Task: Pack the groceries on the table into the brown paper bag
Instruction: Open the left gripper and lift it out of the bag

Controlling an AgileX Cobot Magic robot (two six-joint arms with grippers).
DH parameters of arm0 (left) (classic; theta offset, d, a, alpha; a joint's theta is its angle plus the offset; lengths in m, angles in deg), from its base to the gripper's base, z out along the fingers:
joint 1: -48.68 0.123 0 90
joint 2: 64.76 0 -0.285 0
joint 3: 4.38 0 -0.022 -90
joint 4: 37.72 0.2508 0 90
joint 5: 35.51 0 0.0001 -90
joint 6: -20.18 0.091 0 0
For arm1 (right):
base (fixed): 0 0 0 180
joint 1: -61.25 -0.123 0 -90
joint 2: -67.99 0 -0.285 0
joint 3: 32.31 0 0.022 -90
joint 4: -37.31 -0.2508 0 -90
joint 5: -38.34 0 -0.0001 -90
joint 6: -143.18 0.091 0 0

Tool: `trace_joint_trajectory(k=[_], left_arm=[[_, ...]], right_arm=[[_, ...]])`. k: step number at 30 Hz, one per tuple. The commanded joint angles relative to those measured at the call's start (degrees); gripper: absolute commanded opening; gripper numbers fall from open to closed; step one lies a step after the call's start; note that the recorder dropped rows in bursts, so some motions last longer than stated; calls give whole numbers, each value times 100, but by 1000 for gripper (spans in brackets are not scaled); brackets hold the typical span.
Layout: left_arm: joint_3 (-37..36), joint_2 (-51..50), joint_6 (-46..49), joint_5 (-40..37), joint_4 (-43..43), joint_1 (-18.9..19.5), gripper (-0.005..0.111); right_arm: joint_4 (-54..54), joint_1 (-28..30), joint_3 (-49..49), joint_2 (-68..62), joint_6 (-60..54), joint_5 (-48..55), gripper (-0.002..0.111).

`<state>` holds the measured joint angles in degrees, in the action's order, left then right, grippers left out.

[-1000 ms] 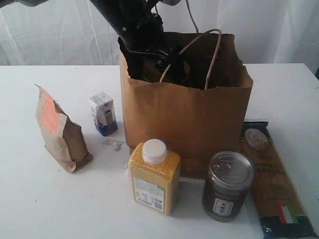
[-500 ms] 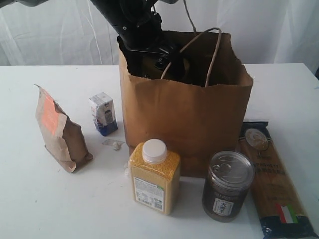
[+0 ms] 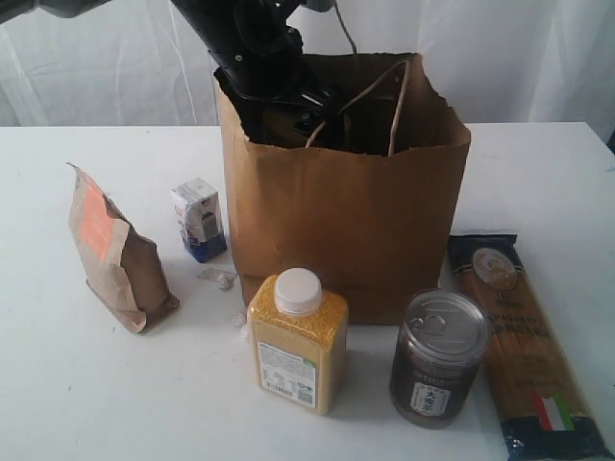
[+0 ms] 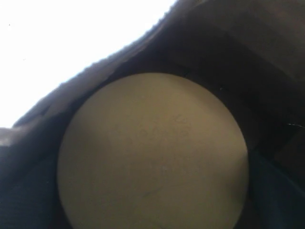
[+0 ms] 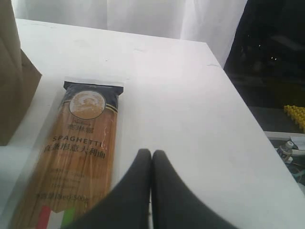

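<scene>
Left gripper (image 3: 288,106) sits inside bag (image 3: 346,221) over jar lid (image 4: 152,152), grip hidden; right gripper (image 5: 151,155) is pressed together. Bottle (image 3: 296,346), can (image 3: 440,357), spaghetti (image 3: 519,336), pouch (image 3: 115,254), carton (image 3: 199,219) are outside.

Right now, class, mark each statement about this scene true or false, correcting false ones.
1. The spaghetti packet lies flat on the table beside the brown paper bag. True.
2. The right gripper is open around it. False: the right gripper is shut, empty.
3. The dark pull-tab can is inside the bag. False: the can stands on the table.
4. The yellow-grain bottle stands upright, white cap on. True.
5. The small white-blue carton lies toppled. False: the carton stands upright.
</scene>
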<state>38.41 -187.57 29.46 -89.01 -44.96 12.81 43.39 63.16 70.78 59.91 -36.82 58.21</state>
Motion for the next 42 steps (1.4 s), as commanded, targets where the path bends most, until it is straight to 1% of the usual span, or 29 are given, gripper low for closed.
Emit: trace_joint_trajectory(k=[1,8,14,17,20,21,24,26,29,31,32,33,34,41,42], left_arm=[[0,81,-30,6,-145,-27,105],[0,81,-31,26,-249,-27,105],[0,81,385,9,-373,-27,106],[0,81,363,-4,-349,-27,106],[0,202,494,39,-796,-27,106],[0,229,649,123,-769,-27,106],[0,243,413,168,-836,-15,106],[0,283,767,-10,-859,-26,106],[0,271,499,3,-993,-26,106],[0,294,768,13,-1021,-26,106],[0,294,773,37,-1004,-26,106],[0,294,671,24,-1033,-26,106],[0,319,765,-74,-1034,-26,106],[0,414,869,-92,-1023,-26,106],[0,464,879,-92,-898,-26,105]], right_arm=[[-14,-18,-31,30,31,-15,0],[-14,-18,-31,30,31,-15,0],[-14,-18,-31,30,31,-15,0],[-14,-18,-31,30,31,-15,0],[-14,-18,-31,30,31,-15,0],[-14,-18,-31,30,31,-15,0],[-14,-18,-31,30,31,-15,0],[-14,-18,-31,30,31,-15,0],[-14,-18,-31,30,31,-15,0],[275,-18,-31,30,-213,-81,0],[659,-18,-31,30,-579,-212,0],[708,-18,-31,30,-623,-243,0],[705,-18,-31,30,-623,-232,0],[705,-18,-31,30,-623,-220,0],[705,-18,-31,30,-623,-220,0]])
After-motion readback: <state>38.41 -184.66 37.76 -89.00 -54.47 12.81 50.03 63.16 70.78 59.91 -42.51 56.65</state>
